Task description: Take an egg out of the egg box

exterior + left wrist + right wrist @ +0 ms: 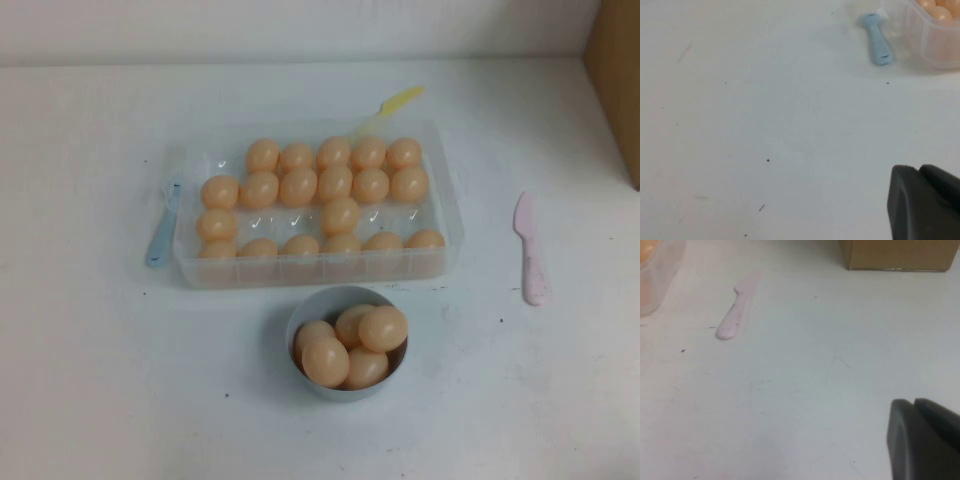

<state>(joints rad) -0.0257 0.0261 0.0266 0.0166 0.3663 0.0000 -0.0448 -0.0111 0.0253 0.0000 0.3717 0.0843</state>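
Observation:
The clear plastic egg box [320, 272] lies at mid-table with several peach-orange eggs in it; one egg [340, 215] sits alone in the middle of its third row. A corner of the box [935, 45] with eggs [940, 12] shows in the left wrist view, and another corner [657, 275] in the right wrist view. My left gripper [917, 169] is shut and empty over bare table, left of the box. My right gripper [914, 402] is shut and empty over bare table, right of the box. Neither gripper shows in the high view.
A grey-blue bowl [330, 296] holding several eggs stands in front of the box. A blue spoon [165, 225] lies at the box's left, a pink knife [530, 250] at its right, a yellow utensil [390, 108] behind it. A cardboard box [618, 80] stands far right.

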